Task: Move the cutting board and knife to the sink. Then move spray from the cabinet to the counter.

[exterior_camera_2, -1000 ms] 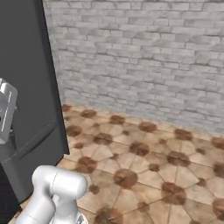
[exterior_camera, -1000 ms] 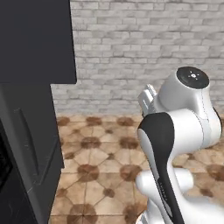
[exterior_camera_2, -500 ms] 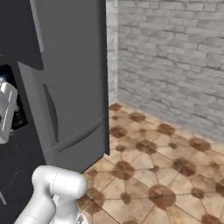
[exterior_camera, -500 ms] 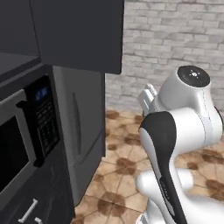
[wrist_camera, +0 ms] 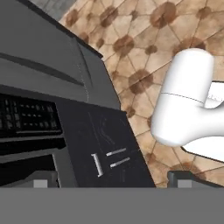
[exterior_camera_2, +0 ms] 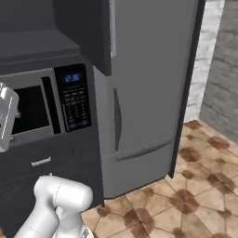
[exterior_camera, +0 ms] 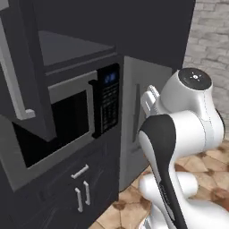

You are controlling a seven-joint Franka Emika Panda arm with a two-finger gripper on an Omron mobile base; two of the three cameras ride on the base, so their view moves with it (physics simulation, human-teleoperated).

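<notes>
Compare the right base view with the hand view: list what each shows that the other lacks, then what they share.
Right base view alone: the pale grey brick wall. Hand view alone: the gripper's two dark finger tips, standing wide open with nothing between them. Shared: the black microwave keypad, the dark cabinet fronts with small silver handles, and the brown patterned tile floor.

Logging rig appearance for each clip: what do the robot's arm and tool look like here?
The arm has glossy white rounded shells, a black curved band at one joint and a round dark cap with small white marks. The tool has two small dark grey, blocky fingertips. No cables visible.
</notes>
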